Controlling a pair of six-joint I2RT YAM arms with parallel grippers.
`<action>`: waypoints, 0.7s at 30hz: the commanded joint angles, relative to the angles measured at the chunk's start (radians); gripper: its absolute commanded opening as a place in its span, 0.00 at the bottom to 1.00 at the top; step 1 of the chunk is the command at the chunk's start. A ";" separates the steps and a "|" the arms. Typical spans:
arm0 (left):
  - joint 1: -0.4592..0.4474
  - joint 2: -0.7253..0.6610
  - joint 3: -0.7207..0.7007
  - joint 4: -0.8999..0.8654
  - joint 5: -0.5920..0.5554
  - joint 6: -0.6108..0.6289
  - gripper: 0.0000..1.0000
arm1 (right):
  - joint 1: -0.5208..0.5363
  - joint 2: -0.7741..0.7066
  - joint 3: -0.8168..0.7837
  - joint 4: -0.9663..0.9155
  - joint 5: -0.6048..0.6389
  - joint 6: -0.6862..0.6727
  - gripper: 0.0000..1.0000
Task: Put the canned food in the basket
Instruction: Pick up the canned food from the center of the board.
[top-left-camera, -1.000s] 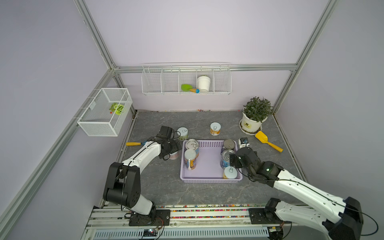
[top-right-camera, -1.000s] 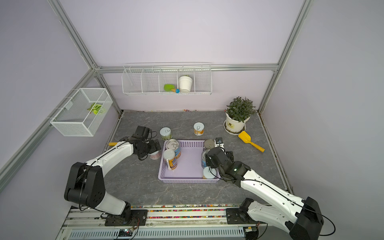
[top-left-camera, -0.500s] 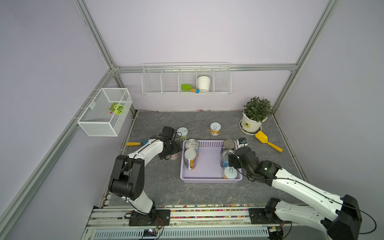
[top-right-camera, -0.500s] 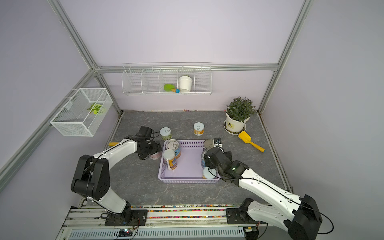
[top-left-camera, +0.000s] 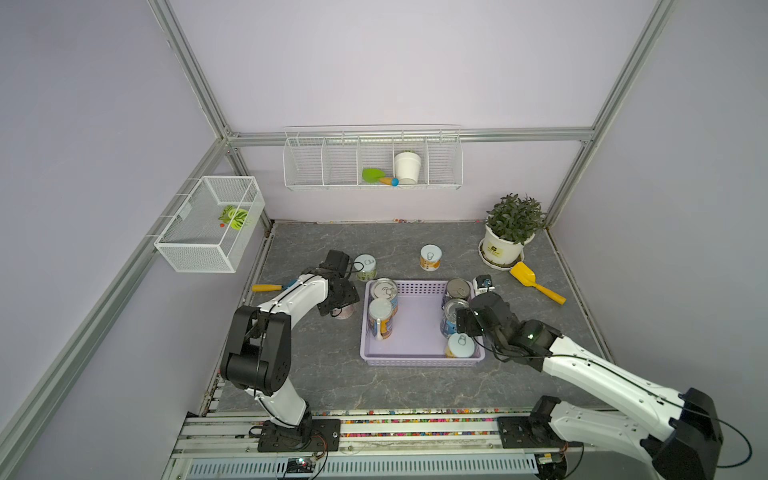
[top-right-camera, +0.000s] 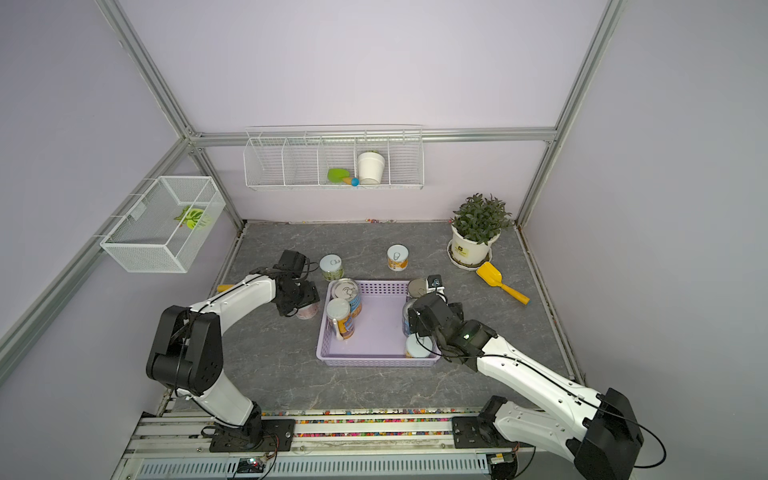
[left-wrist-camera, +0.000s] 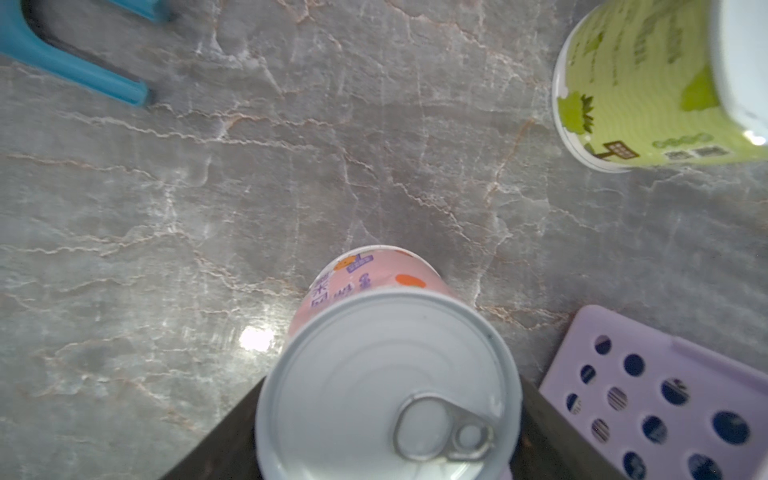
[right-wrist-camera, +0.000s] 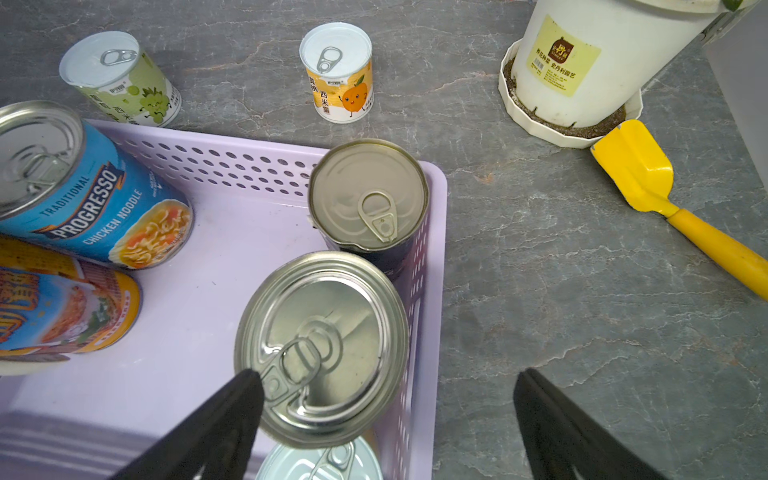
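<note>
Lavender perforated plastic basket (top-left-camera: 419, 361) holds five pull-tab tins (top-left-camera: 384, 289); left claw (top-left-camera: 338, 302) straddles pink-labelled tin (left-wrist-camera: 374, 274), grip unclear; right claw (right-wrist-camera: 388, 380) gapes, empty.

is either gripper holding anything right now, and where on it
Left gripper brackets the pink can by its side wall; a firm grip cannot be told. Right gripper is open, empty.

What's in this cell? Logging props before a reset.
basket: one, lavender, mid-table.
cans in basket: five, blue, yellow or dark labels.
pink-label can: one, left of basket.
green-label can, orange-label can: one each, behind basket.
potted plant: one, white pot, back right.
scoop: one, yellow, beside plant.
hand tool: one, yellow-handled, left edge.
wall rack: one, white, back wall; holds white pot, green tool.
mesh basket: one, white, left wall; green item inside.
left gripper: black, closed on pink-label can.
right gripper: black, open, over basket's right wall.
</note>
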 joint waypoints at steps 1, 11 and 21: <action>0.000 -0.025 0.020 -0.019 -0.037 -0.003 0.71 | -0.008 0.007 0.015 0.012 -0.005 0.004 0.99; -0.003 -0.131 0.022 -0.053 -0.070 -0.006 0.67 | -0.010 0.008 0.016 0.012 -0.009 0.005 0.98; -0.029 -0.319 0.042 -0.130 -0.074 0.005 0.65 | -0.009 -0.009 0.011 0.010 -0.007 0.011 0.99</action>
